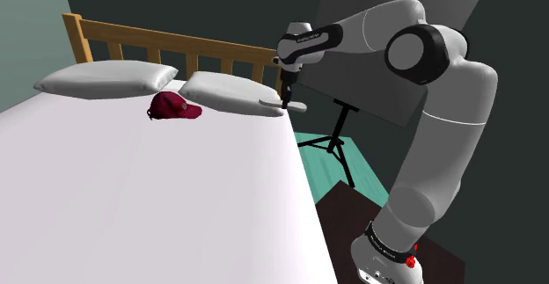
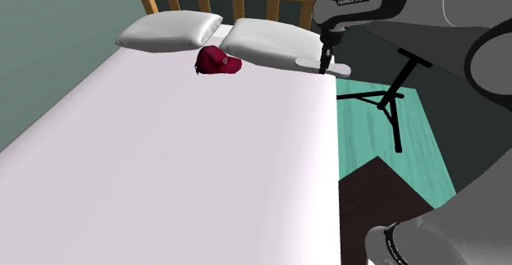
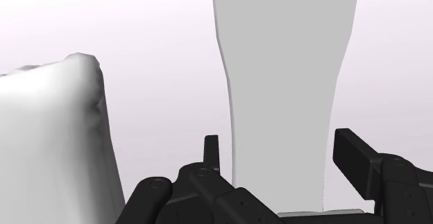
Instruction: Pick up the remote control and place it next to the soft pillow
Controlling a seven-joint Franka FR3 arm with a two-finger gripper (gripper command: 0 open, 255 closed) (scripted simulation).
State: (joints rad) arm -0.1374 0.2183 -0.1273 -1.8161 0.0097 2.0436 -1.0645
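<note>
Lying between the fingers of the claw (image 3: 279, 143), we find the remote control (image 3: 284, 77), a plain pale-grey slab, smooth and flat, broad at its far end and narrowing to a slimmer waist toward the claw. The two black fingers (image 3: 357, 157) stand apart on either side of it, and a thin strip of sheet shows between each finger and the remote's edges, so we read the claw as spread and gripping nothing. From the shoulder view we see the claw pointing straight down over the remote, which sits at the bed's corner with one end jutting past the mattress edge. Just beside the claw, toward the middle of the bed, rests a puffy white pillow (image 1: 229, 93) with soft rounded corners, near the remote but apart from it. Farther from the claw lies a crumpled dark-red cap (image 1: 172, 108), then a second pillow (image 1: 106, 78). Under the claw spreads the smooth white sheet (image 1: 158, 194). Behind the claw runs a slatted wooden headboard (image 1: 176, 49), and off the bed stands a black tripod (image 1: 339, 137).
</note>
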